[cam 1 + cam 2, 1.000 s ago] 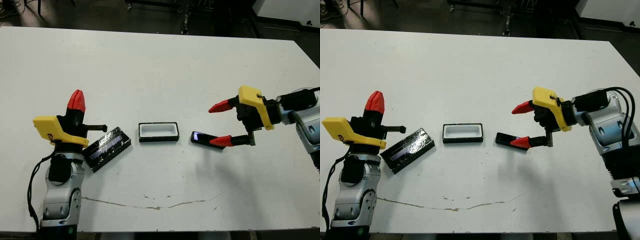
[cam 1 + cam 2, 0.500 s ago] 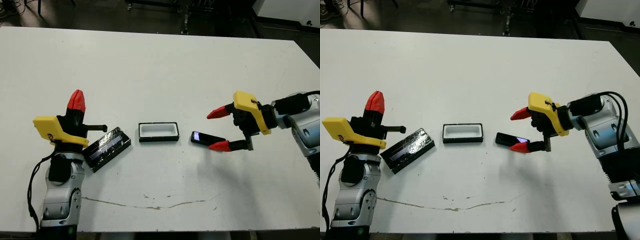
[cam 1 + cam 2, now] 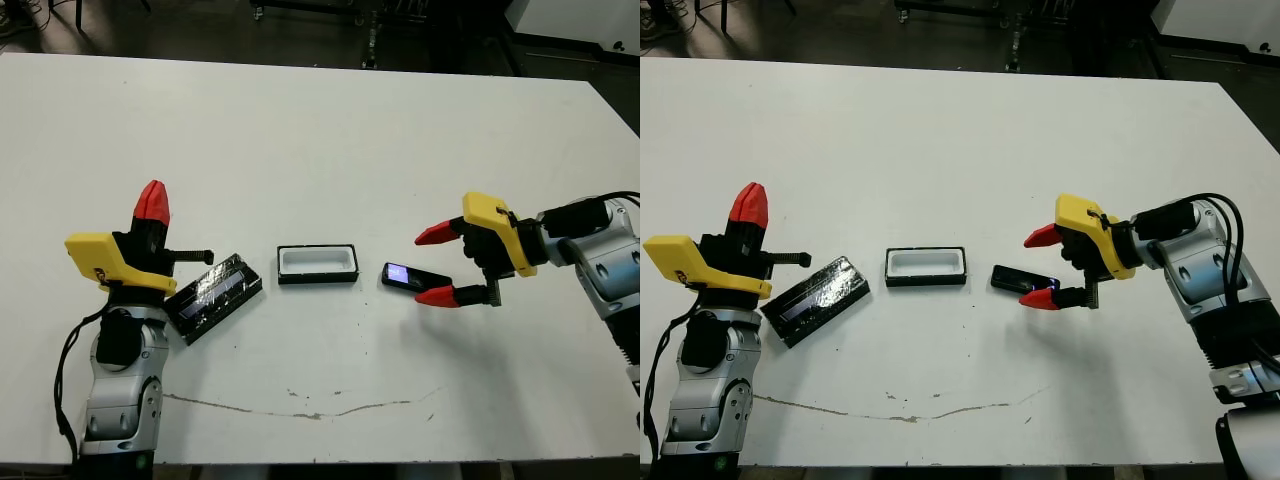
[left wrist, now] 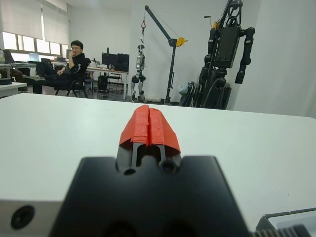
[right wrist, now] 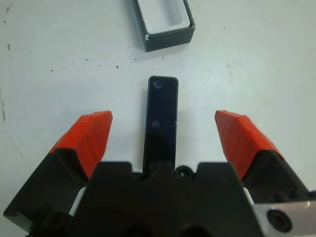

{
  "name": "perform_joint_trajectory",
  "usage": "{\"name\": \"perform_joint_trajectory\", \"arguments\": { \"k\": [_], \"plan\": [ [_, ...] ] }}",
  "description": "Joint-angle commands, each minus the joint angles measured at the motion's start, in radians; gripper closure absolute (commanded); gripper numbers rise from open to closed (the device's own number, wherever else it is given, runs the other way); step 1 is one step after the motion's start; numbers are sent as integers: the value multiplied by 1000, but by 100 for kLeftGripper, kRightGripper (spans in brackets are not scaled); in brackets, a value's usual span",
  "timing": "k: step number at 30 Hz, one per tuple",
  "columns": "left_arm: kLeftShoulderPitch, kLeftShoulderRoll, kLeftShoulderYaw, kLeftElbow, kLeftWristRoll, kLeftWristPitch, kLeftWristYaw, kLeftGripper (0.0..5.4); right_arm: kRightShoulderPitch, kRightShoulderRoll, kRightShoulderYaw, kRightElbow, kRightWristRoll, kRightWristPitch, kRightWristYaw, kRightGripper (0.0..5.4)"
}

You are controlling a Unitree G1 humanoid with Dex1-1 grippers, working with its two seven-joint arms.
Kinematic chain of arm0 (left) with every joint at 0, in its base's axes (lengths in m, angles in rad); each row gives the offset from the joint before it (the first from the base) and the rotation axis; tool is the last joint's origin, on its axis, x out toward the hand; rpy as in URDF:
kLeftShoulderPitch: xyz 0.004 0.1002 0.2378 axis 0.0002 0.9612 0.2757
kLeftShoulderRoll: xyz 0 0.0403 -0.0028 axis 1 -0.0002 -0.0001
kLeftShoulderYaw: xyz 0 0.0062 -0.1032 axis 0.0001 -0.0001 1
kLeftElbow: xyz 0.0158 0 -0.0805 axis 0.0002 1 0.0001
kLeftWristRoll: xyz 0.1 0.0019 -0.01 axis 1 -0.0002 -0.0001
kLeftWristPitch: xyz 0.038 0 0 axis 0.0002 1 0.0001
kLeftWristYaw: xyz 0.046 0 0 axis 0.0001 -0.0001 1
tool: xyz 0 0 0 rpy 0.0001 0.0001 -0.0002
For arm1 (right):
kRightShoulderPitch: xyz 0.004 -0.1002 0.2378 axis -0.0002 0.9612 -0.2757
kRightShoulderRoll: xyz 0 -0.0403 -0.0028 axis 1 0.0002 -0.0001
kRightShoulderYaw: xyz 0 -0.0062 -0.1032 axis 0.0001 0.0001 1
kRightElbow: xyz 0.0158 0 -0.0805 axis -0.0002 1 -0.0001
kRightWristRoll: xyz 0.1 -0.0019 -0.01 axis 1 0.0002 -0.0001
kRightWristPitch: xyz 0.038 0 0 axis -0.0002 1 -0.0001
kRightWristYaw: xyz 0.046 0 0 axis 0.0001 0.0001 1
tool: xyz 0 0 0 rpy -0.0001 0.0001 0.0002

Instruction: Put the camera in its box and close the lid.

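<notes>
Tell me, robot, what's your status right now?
Right gripper open, straddling camera on table. Left gripper shut, empty, raised beside lid. Box open, empty. Path between camera and box clear.

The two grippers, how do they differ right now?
The left gripper has its fingers shut together and points up, away from the table; the right gripper has its fingers spread wide, one on each side of the camera. The left holds nothing and sits beside the lid; the right is low over the table. Both have red-tipped fingers.
</notes>
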Motion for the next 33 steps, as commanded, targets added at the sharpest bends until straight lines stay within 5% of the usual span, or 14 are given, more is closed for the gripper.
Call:
{"name": "perform_joint_trajectory", "arguments": {
  "k": [1,19,33],
  "plan": [
    [16,-3,3,-7,-6,15,4,540,21,7,-10,17,-4,0,-18,1],
    [17,3,3,-2,3,7,3,540,53,27,-7,9,-7,25,-56,1],
    [17,0,3,-4,4,7,5,540,93,58,-36,25,10,-35,-75,209]
  ]
}}
